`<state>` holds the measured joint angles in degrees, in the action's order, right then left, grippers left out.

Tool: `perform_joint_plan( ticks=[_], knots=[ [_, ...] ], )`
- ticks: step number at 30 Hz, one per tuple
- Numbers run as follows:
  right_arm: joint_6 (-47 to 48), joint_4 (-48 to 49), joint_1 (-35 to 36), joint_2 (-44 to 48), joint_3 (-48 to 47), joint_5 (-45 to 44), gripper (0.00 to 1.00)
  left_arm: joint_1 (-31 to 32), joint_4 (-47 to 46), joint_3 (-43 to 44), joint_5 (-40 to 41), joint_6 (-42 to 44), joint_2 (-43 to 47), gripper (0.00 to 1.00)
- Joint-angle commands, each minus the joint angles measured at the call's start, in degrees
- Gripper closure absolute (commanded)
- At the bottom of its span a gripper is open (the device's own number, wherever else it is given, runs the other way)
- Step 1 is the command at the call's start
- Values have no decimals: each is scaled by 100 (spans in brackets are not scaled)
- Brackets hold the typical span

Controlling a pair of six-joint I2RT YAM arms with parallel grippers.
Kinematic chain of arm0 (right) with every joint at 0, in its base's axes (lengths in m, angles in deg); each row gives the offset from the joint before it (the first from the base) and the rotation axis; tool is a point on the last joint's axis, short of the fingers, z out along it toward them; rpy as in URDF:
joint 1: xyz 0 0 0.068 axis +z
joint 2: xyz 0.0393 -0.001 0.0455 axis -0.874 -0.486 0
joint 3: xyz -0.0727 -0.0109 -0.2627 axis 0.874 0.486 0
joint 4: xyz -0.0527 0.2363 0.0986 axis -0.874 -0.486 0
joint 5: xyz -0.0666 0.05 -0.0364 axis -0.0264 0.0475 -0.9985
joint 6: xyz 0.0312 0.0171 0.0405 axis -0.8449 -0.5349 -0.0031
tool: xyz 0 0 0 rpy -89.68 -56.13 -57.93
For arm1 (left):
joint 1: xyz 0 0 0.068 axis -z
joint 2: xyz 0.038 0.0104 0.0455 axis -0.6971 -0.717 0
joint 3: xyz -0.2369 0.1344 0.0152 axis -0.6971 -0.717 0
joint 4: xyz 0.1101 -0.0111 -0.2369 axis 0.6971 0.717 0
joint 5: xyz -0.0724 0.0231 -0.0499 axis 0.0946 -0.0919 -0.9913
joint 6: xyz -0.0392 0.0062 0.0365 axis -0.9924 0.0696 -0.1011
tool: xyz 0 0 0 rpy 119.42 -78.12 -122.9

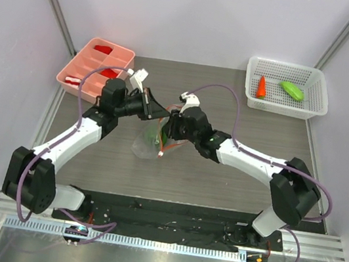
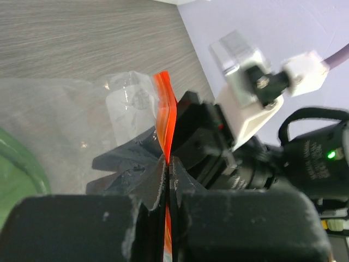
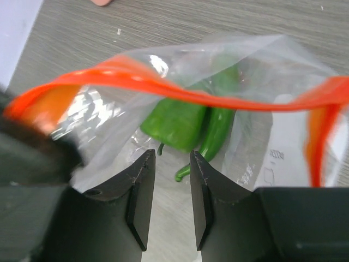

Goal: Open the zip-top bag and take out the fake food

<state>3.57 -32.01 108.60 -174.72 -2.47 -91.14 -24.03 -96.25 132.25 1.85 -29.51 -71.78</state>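
Note:
The clear zip-top bag (image 1: 148, 144) lies mid-table between the arms. My left gripper (image 1: 153, 110) is shut on its orange-red zip strip (image 2: 165, 112), which runs between the closed jaws (image 2: 166, 165). My right gripper (image 1: 167, 130) is open and empty (image 3: 172, 155), right at the bag's mouth, under the spread zip strip (image 3: 163, 83). Whether its fingertips are inside the bag I cannot tell. A green bell pepper (image 3: 177, 123) and a dark green chili (image 3: 219, 128) lie in the bag just beyond the fingertips. An orange-red carrot piece (image 1: 261, 87) and a light green oblong piece (image 1: 292, 90) lie in the white basket (image 1: 320, 94).
A pink divided tray (image 1: 82, 66) with small red blocks sits at the back left. The white mesh basket stands at the back right. White walls close in both sides. The two wrists are close together over the bag.

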Motion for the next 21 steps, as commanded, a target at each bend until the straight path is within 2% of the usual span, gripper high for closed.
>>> perform_joint_plan(
  ticks=[1,8,13,15,21],
  knots=[
    [-252,572,57,-354,126,-385,62,14,-470,33,-287,-295,-234,100],
    [-508,1644,92,-978,548,-500,58,23,-621,-11,-446,-594,-603,100],
    [-551,2506,101,-1320,750,-386,49,23,-427,15,-322,-550,-682,100],
    [-587,2560,101,-1435,716,-421,44,14,-349,15,-270,-506,-647,100],
    [-578,2823,171,-1848,514,-421,44,14,-322,33,-252,-480,-647,100]
  ],
)
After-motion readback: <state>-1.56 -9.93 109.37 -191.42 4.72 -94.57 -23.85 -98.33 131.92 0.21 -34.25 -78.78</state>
